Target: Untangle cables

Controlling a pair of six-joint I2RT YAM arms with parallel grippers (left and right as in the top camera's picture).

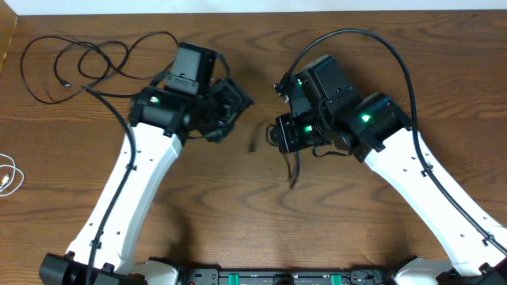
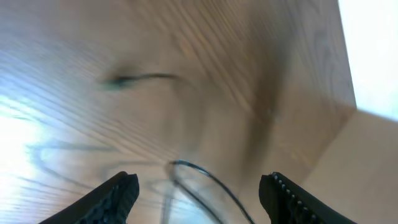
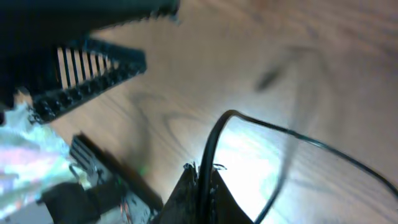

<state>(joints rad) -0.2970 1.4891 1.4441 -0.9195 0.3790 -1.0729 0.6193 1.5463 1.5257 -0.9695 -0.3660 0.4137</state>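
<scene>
The left gripper [image 1: 228,104] was seen at about eleven o'clock from the middle of the table [image 1: 238,226]. Its fingers [image 2: 118,193] were spread well apart and nothing was grasped between them. In the heavily blurred left wrist view, a thin black strand [image 2: 205,177] was shown curving over the wood between the released fingers and was touched by neither. Which of the black cords it was could not be told.

The right gripper [image 1: 282,136] was placed almost at the table's middle, near the left gripper and apart from it. Its fingers were clenched on the held black cable [image 3: 214,140]. In the right wrist view this cable was seen rising from the pinched tips, arching over and running off toward four o'clock above the wood. From overhead, a short length of it was seen hanging below the gripper toward six o'clock. A small dark streak [image 1: 255,141], too blurred to be identified, was seen between the two grippers.

The looped black cable [image 1: 79,59] was laid in loose coils at ten o'clock, near the far left corner, with one run passing under the left arm. The white cable [image 1: 9,176] was found at nine o'clock at the left edge, well apart from both grippers and only partly in view.
</scene>
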